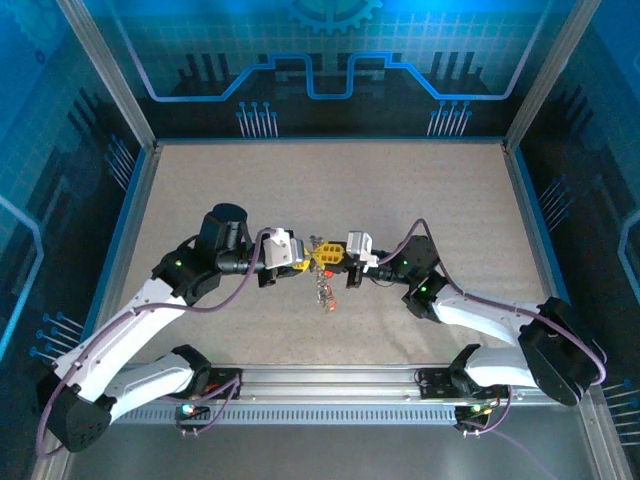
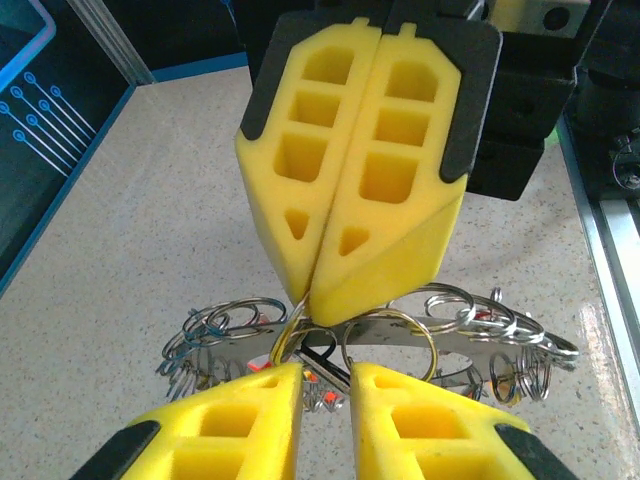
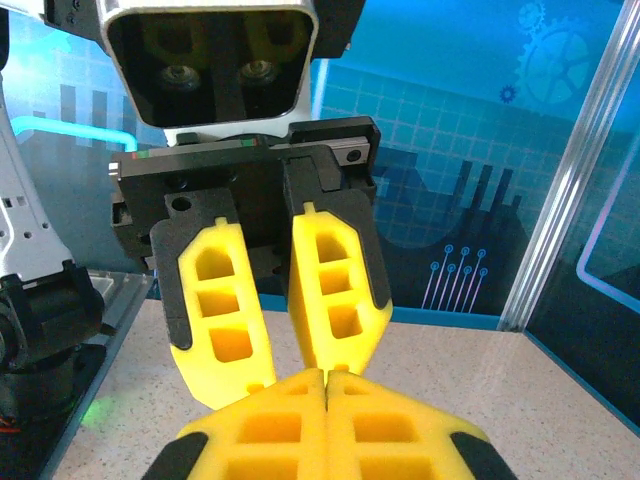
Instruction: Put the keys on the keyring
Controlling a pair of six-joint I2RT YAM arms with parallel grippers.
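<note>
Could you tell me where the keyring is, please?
In the top view the keyring is mid-table, right where the left gripper and right gripper meet.

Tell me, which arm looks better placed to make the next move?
Left, probably: the right hand is shut, pinching the keyring at its tips, so it's occupied, while the left hand faces it, fingers slightly apart.
</note>
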